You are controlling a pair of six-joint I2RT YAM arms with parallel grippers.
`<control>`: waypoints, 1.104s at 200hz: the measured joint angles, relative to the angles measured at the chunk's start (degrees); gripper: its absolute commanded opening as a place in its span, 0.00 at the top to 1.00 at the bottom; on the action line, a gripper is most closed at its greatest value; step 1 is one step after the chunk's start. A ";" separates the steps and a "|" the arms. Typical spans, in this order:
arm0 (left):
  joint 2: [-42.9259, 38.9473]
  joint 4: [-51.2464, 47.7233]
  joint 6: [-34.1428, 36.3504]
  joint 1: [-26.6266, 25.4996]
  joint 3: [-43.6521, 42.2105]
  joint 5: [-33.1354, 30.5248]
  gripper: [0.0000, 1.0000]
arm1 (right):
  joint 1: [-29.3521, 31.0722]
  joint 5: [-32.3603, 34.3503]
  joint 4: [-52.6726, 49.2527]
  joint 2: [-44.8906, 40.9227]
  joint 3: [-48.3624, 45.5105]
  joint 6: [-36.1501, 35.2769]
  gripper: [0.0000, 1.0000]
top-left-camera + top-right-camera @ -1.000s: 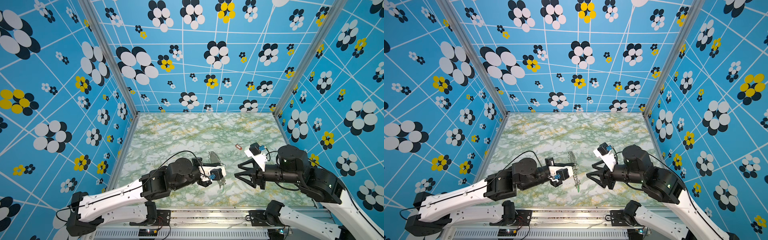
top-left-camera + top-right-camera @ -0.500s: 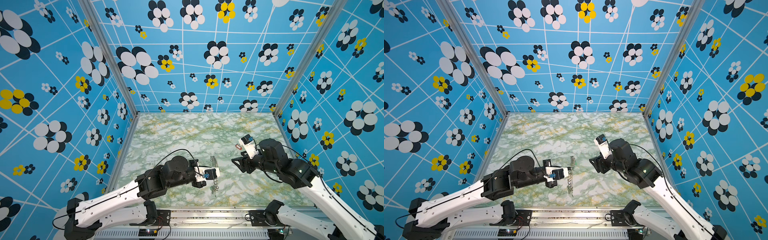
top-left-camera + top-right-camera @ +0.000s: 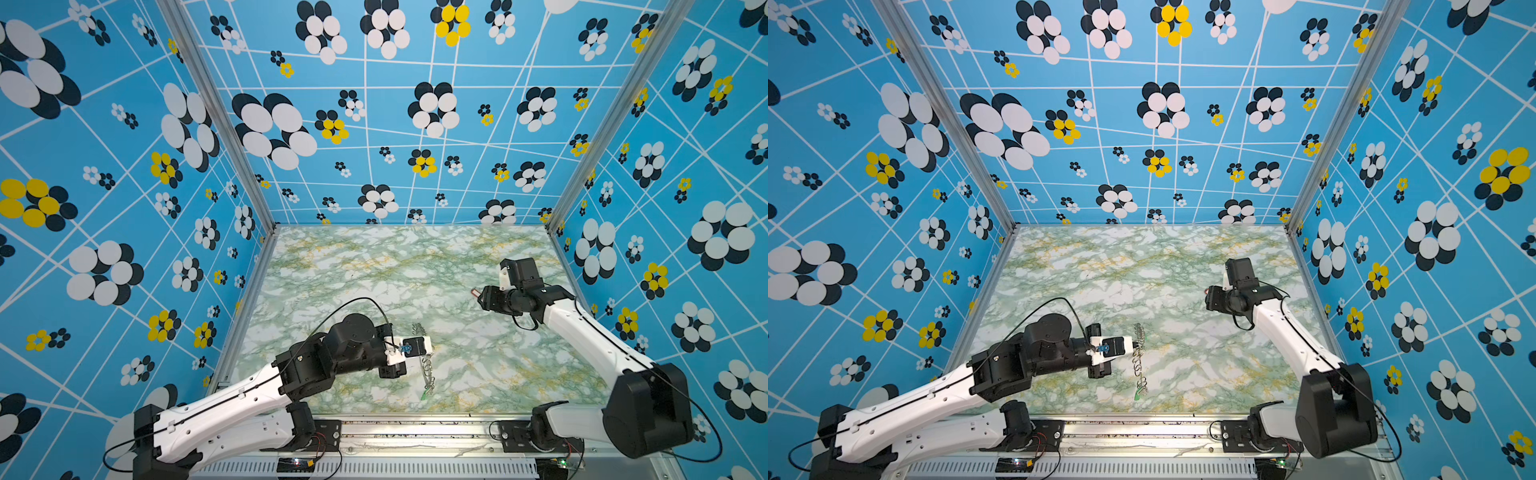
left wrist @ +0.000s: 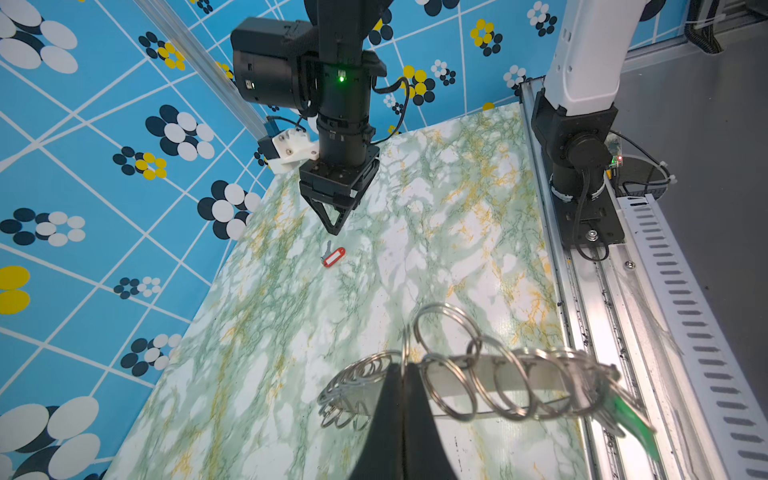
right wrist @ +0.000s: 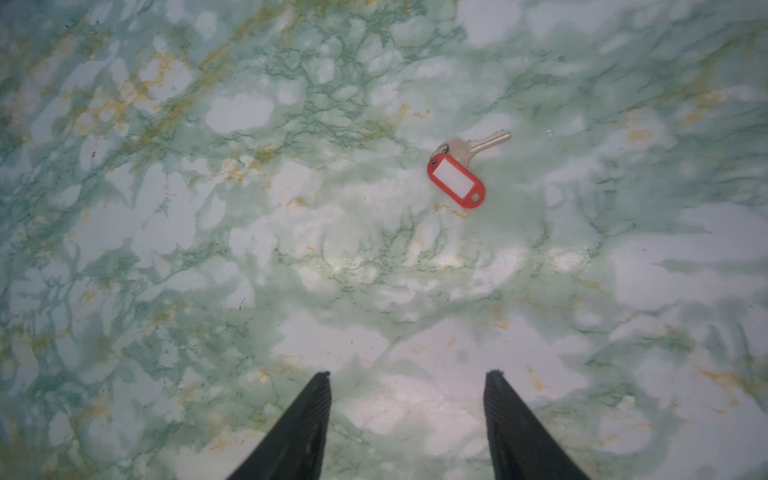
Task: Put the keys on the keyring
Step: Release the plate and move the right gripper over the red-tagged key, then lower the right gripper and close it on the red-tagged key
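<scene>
In both top views we find the keyring (image 3: 424, 365) (image 3: 1139, 361) low in the frame, near the middle. It shows edge-on as a string of silver wire rings over the green marbled table (image 3: 374, 266). The green-tagged key (image 3: 424, 396) hangs at its lower end. The left gripper (image 3: 420, 346), reaching in from the lower left, is pressed together on the keyring's upper part. The right gripper (image 3: 482, 297) sits at the right-middle of the frame. The red-tagged key (image 3: 475, 292) is only a red sliver at its left edge.

In the left wrist view, the left gripper's two black fingers (image 4: 390, 415) meet with no gap, pinching the flat grey plate of the keyring (image 4: 519, 380). Large silver loops thread along the plate's edge. The green-tagged key (image 4: 627, 415) is blurred at the end nearest the rail. Farther off, the red-tagged key (image 4: 333, 257) lies flat on the table, just beyond the right gripper's (image 4: 336, 226) tip and apart from it.

In the right wrist view, the right gripper (image 5: 409, 386) is spread with nothing between its fingers. Ahead lies the red-tagged key (image 5: 456, 180). Its oblong red tag has a white window and a small hole at one end. A small ring joins it to a silver key. It touches neither finger.
</scene>
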 measured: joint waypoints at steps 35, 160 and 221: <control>-0.61 0.59 -0.63 1.14 -1.27 1.27 1.00 | -1.05 -0.37 4.79 11.54 3.32 4.94 0.55; -1.20 2.25 -1.77 5.84 -3.80 5.49 1.00 | -1.25 2.64 13.94 27.43 12.98 14.25 0.70; -1.29 3.34 -1.95 6.58 -4.59 6.34 1.00 | -1.25 3.91 14.43 29.55 13.27 15.52 0.77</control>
